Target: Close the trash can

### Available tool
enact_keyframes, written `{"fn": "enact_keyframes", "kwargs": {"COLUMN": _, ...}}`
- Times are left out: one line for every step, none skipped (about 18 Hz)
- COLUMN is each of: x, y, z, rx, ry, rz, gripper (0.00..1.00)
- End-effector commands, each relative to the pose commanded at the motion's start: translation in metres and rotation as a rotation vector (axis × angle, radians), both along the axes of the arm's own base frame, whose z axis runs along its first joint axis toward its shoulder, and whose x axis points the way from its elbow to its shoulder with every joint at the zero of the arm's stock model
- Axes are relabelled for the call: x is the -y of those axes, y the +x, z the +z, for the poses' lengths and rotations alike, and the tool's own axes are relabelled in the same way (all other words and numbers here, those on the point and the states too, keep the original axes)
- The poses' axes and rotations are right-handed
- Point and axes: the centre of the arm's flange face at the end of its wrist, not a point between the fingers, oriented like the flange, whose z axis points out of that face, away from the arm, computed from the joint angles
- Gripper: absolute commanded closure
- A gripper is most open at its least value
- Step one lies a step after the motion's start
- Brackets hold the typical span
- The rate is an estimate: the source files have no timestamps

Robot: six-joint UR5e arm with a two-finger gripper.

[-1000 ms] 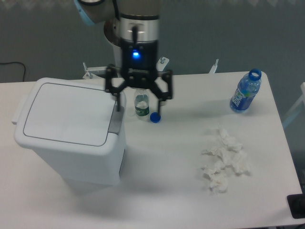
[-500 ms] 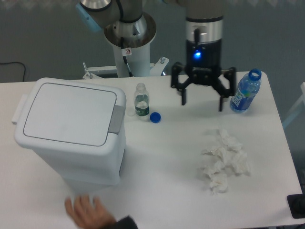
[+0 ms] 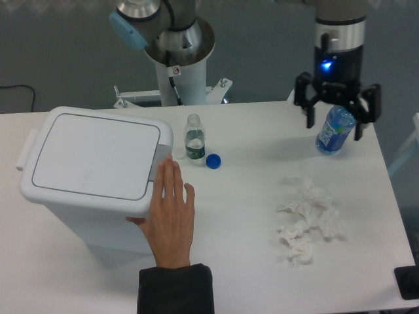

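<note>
The large white trash can stands at the left of the table with its flat lid down. A person's hand rests against its grey front tab. My gripper hangs far to the right, open and empty, with its fingers on either side of a blue water bottle, above it.
A small clear bottle and a blue cap stand right of the can. Crumpled white tissues lie at the right. The arm's base is at the back. A dark sleeve reaches in from the front edge.
My gripper has moved from the can's front tab far to the right, over the blue bottle. A hand has come in from the front and reached the can's front.
</note>
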Motion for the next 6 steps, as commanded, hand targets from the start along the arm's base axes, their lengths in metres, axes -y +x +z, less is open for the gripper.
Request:
{"fn": "enact_keyframes", "kwargs": {"x": 0.007, "y": -0.003, "z": 0.000, "rx": -0.013, "ry": -0.026, "rz": -0.009, "gripper": 0.00}}
{"fn": "enact_keyframes", "kwargs": {"x": 0.011, "y": -0.003, "z": -0.001, "rx": -0.019, "ry": -0.058, "rz": -0.015, "gripper": 0.00}}
{"fn": "enact_keyframes", "kwargs": {"x": 0.014, "y": -0.002, "z": -0.001, "rx": -0.016, "ry": -0.079, "rz": -0.015, "gripper": 0.00}}
{"fn": "enact_keyframes", "kwargs": {"x": 0.015, "y": -0.001, "z": -0.003, "rx": -0.007, "ry": -0.091, "rz": -0.011, "gripper": 0.00}}
{"fn": "enact_keyframes", "kwargs": {"x": 0.016, "y": 0.001, "z": -0.005, "rx": 0.000, "ry": -0.096, "rz": -0.010, "gripper": 0.00}}
{"fn": "enact_keyframes", "kwargs": {"x": 0.017, "y": 0.003, "z": -0.006, "rx": 0.003, "ry": -0.099, "rz": -0.008, "gripper": 0.00}}
